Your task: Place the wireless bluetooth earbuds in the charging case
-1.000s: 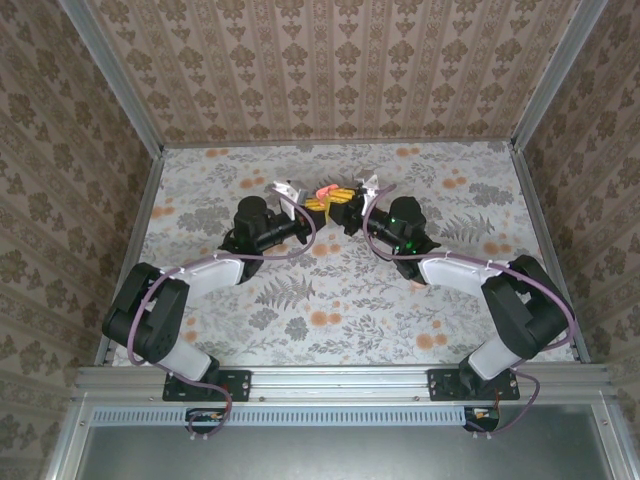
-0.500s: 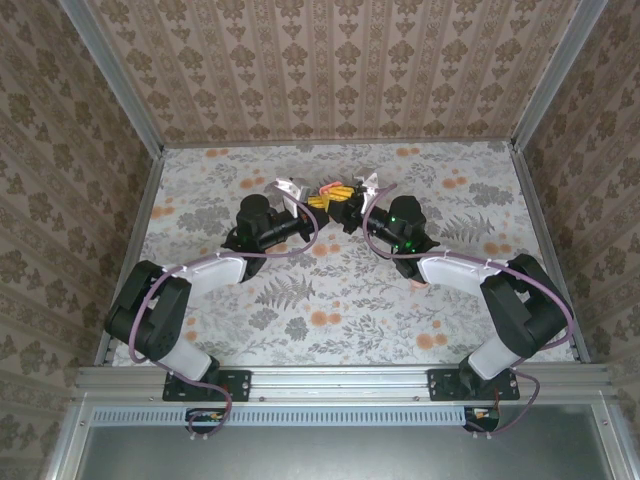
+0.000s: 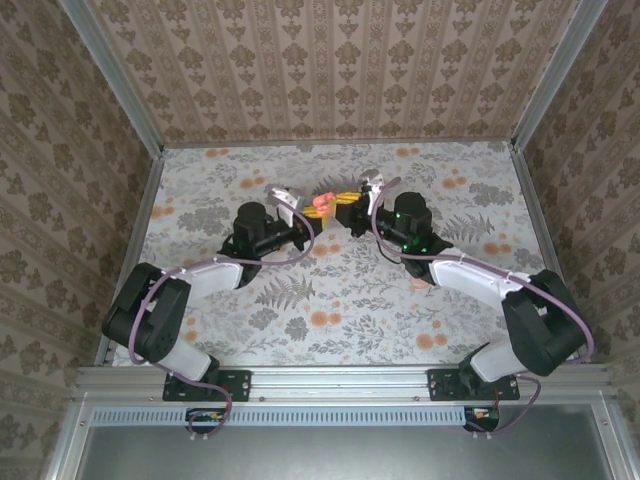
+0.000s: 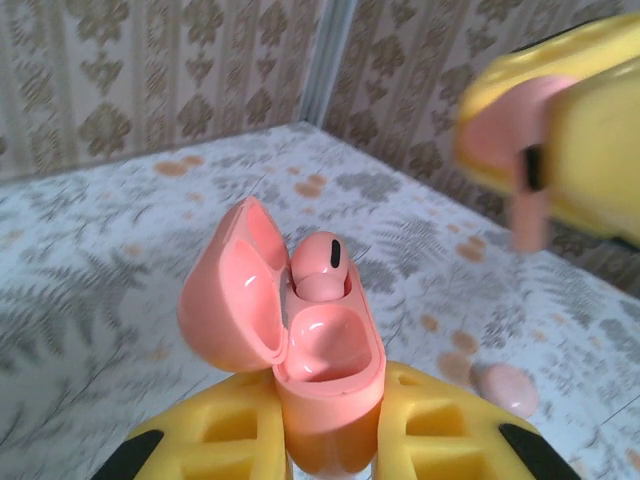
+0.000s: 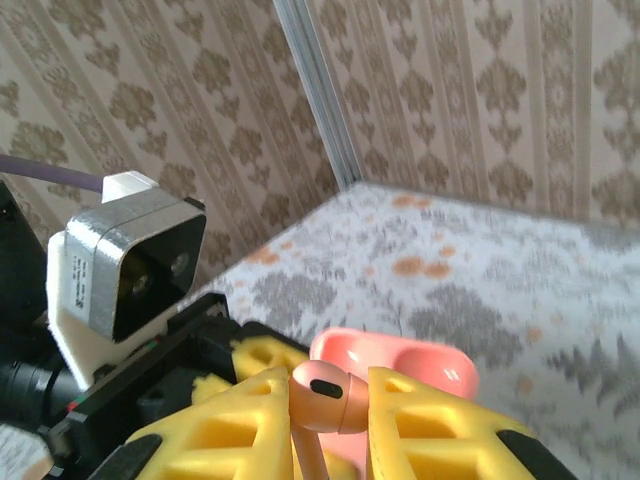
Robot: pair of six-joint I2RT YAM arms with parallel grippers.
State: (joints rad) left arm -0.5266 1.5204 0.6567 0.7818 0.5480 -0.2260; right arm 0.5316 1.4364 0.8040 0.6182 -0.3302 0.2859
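Charging case (image 4: 325,365) upright, clamped low on its body between the 2 yellow fingers (image 4: 205,445) of the left gripper (image 4: 325,445); jaws narrow, closed on it. Lid (image 4: 232,300) hinged open, leaning to the left of the case body. Earbud 1 (image 4: 320,268) sits in the case's far socket, head up; the near socket is open and glossy.

Beyond the case, up and to its right: right gripper (image 4: 545,130), blurred, closed on earbud 2 (image 4: 525,200), stem pointing down, apart from the case.

Right wrist view: earbud 2 (image 5: 325,393) pinched between 2 yellow fingers (image 5: 235,425), case (image 5: 400,365) just behind it.

Top view: right gripper (image 3: 347,199) just right of the case (image 3: 322,203), left gripper (image 3: 308,212) just left of it.

Pale-pink round disc (image 4: 505,388) lies on the floral table (image 4: 120,260), right of the case and nearer the front.
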